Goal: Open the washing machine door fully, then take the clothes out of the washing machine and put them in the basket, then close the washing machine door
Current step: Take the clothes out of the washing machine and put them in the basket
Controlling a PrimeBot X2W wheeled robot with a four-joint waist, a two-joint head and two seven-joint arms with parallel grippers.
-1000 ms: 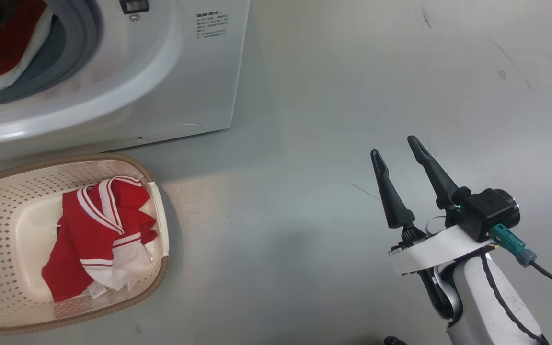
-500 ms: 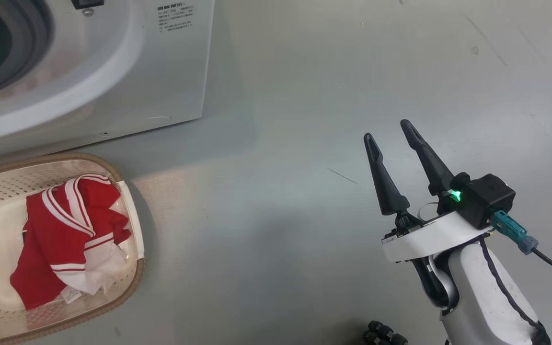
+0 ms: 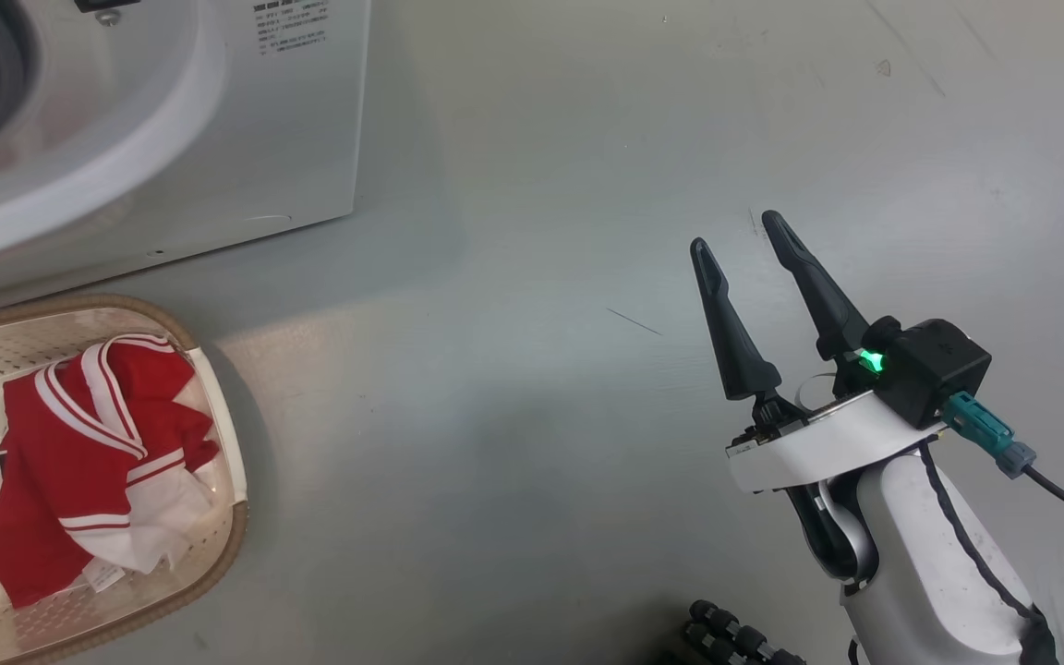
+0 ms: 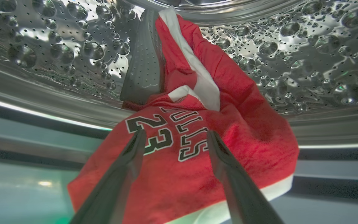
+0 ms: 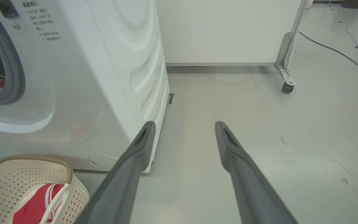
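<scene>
Where drum (image 4: 291,46) holds jersey (image 4: 197,174) — "23", "ULLS"

The red fabric jersey (image 4: 179,180) bears "23" and "ULLS"; the printed label (image 5: 40,21) on the white washing machine (image 5: 110,77) is unreadable.

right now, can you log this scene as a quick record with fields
left gripper: open, inside the drum, pointed at the red jersey, not closed on it
right gripper: open, empty, above the floor beside the washing machine
red jersey: lying in the drum, number and lettering showing
basket: on the floor in front of the washing machine, holding a red and white garment
task stage: one garment in the basket, one to fetch from the drum
</scene>
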